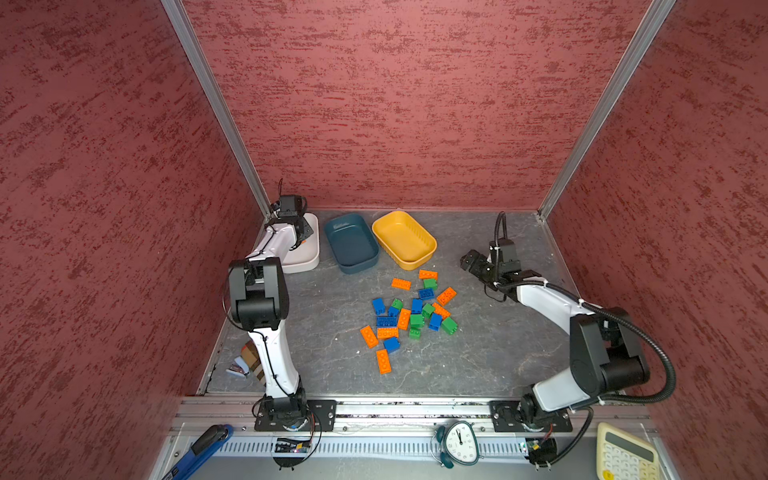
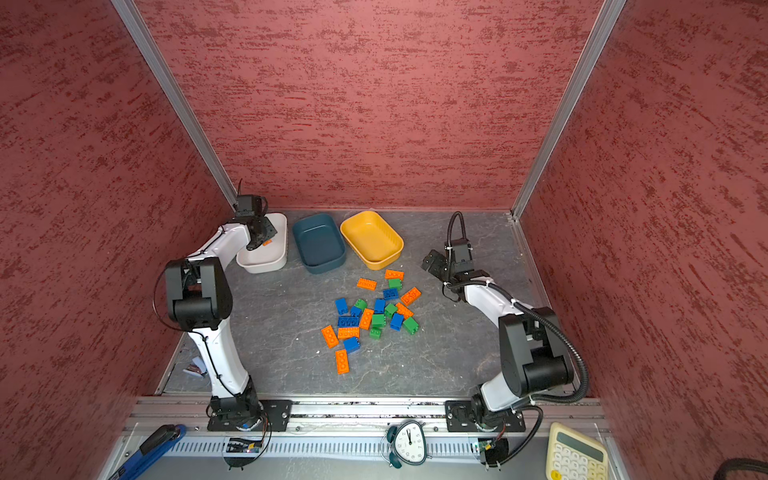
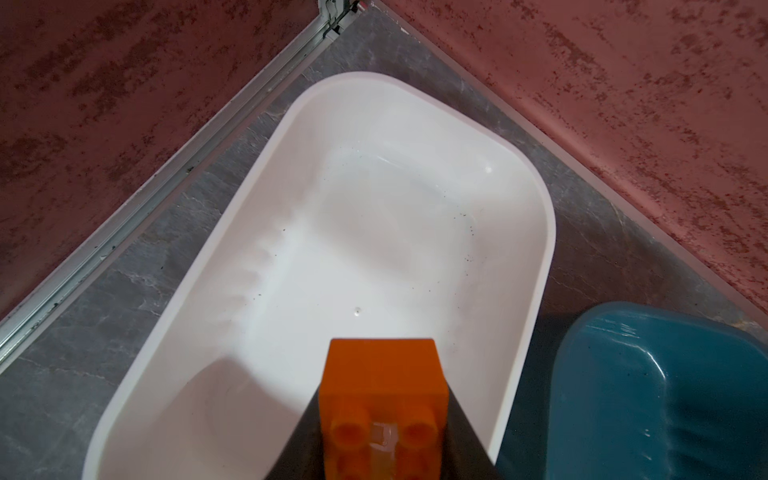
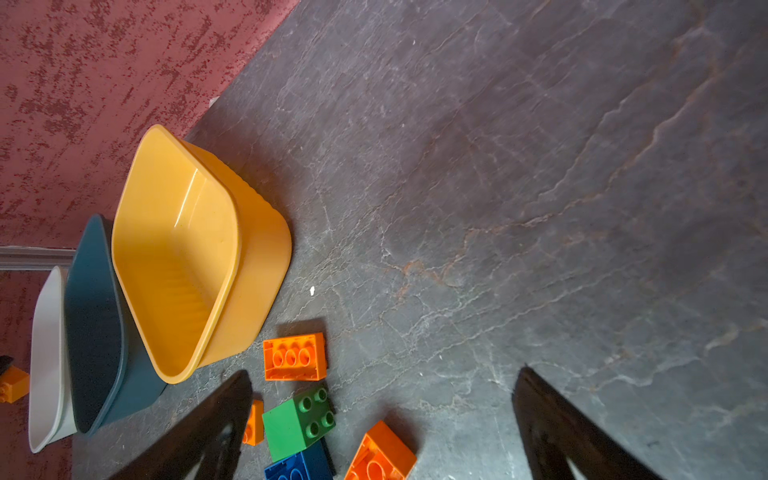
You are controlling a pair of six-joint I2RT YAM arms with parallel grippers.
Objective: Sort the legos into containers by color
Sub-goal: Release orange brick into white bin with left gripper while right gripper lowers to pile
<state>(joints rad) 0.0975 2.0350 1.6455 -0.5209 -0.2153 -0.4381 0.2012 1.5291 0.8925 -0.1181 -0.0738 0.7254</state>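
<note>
An orange brick (image 3: 382, 399) fills the close foreground of the left wrist view, pinched between the two dark fingers of the left gripper (image 2: 261, 240), studs turned toward the wrist camera. Its lower part is cut off, so I cannot tell whether it is square or oblong. It hangs over the near end of the white tub (image 3: 395, 228), which sits at the far left corner of the bench (image 1: 324, 332) with nothing in it. The tub's long axis runs near to far, and the brick hangs nearer the rim that faces the teal tub (image 1: 351, 245) than the one by the wall. The drop looks to be straight down, with little margin on that right side.

The yellow tub (image 1: 403, 239) stands right of the teal one, and both are bare. The rest of the legos (image 1: 409, 316) lie in a loose heap mid-bench: orange, blue and green, none sorted. The right gripper (image 4: 384, 378) hovers spread wide and holding nothing beyond the heap's far right edge, so it is the nearer one for the next pick.
</note>
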